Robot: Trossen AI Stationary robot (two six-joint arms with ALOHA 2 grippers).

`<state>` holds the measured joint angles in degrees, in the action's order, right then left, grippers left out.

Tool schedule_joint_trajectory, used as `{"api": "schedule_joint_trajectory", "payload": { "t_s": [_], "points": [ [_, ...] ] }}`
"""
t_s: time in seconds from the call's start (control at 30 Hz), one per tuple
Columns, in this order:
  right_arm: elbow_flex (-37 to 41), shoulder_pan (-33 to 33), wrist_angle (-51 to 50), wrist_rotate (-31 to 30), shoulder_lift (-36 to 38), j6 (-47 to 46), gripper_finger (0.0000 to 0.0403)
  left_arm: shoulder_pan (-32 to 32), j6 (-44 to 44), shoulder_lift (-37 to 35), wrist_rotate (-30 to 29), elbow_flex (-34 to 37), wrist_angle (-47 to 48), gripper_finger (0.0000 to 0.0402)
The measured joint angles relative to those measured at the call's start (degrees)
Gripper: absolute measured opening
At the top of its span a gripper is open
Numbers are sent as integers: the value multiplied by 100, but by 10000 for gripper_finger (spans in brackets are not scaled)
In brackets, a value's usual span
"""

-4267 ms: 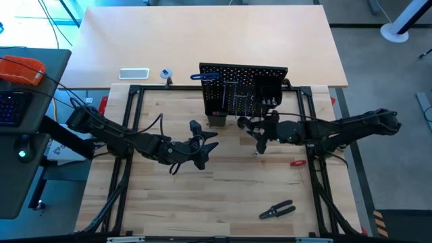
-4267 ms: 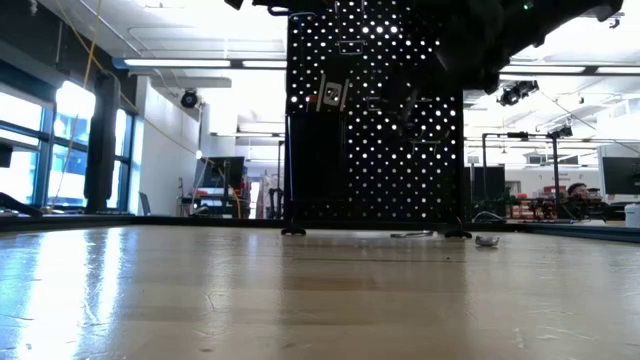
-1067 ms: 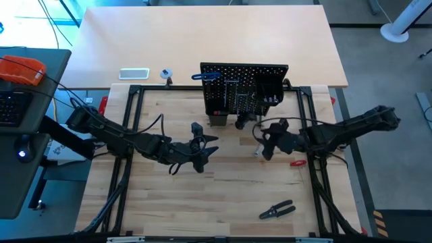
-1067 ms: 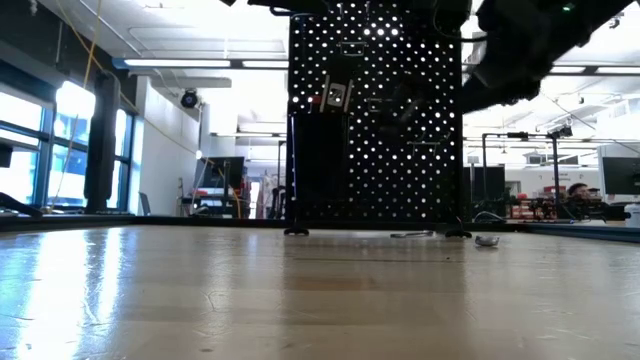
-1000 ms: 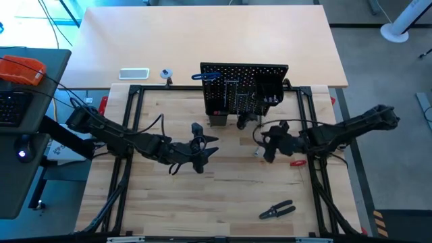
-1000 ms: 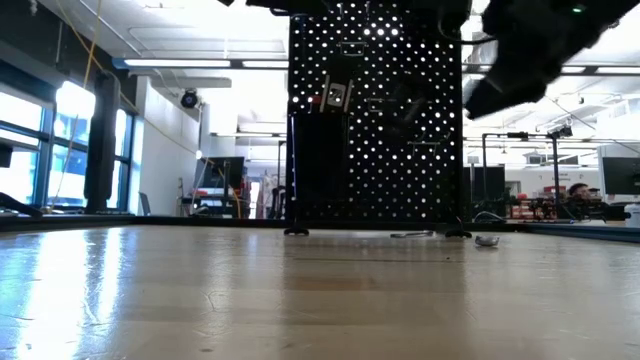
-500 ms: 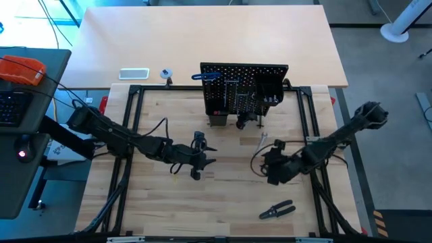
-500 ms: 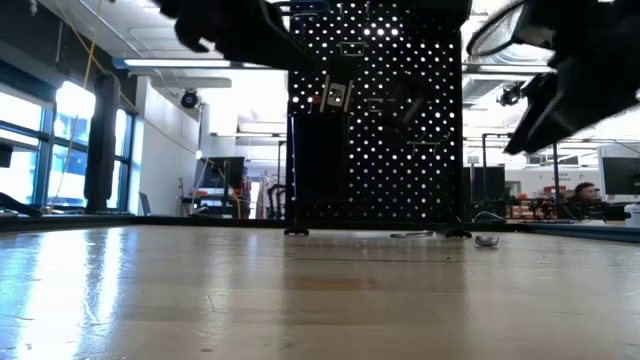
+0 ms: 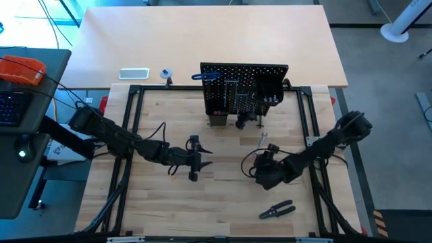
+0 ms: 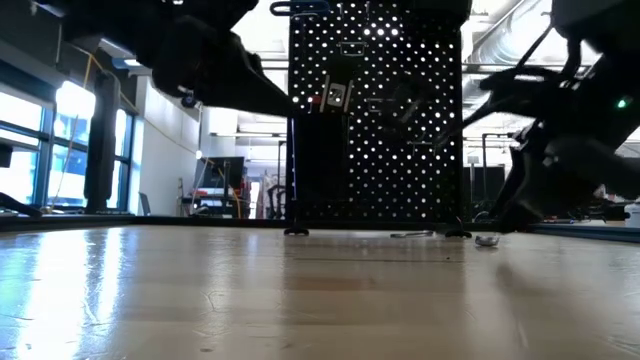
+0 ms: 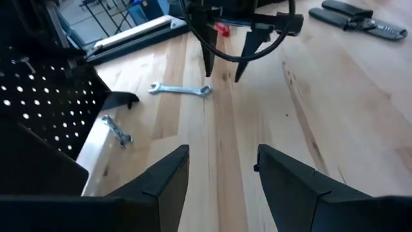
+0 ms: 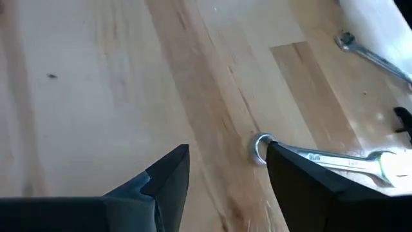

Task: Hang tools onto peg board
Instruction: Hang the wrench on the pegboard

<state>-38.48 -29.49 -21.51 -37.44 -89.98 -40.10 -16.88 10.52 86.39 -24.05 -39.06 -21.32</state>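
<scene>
My left gripper point(image 9: 194, 167) hovers open and empty over mid-table. The peg board point(image 9: 233, 88) stands at the back, some tools already hung on it. My right gripper point(image 9: 260, 173) is open, holding nothing, low beside a wrench point(image 12: 335, 158). The pliers point(image 9: 277, 210) lie nearer me. The wrench is flat, I think; fingers could skid off it.

Left gripper point(image 11: 222, 171) hovering over the wooden table point(image 11: 335, 129), fingers standing apart with nothing between them.

Ahead, the right gripper point(image 11: 222, 67) is hanging with fingers spread, tips pointing down at the boards. A silver wrench point(image 11: 180, 90) is lying flat near it; a second wrench point(image 11: 117, 131) is lying beside the peg board point(image 11: 45, 106). Black-handled pliers point(image 11: 357, 18) are resting well apart, far across the table.
</scene>
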Motion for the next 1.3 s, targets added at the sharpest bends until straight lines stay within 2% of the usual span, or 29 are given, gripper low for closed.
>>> {"api": "schedule_joint_trajectory", "payload": {
  "t_s": [0.27,0.5,0.63,0.87,1.1,1.3],
  "points": [
    [2,266,-1,-263,-508,-404,202,0,5,374,125,1,-462,177],
    [-22,399,68,-164,-732,-441,189,0,9,517,155,1,-562,177],
    [-17,402,147,-133,-743,-404,148,7,68,538,155,1,-567,177],
    [-15,406,151,-50,-751,-611,18,7,66,538,157,1,-577,177],
    [-3,335,635,-58,-754,-585,6,0,64,538,162,1,-579,177],
    [-320,117,836,385,-770,-275,2,0,63,538,160,1,-577,177]
  ]
}}
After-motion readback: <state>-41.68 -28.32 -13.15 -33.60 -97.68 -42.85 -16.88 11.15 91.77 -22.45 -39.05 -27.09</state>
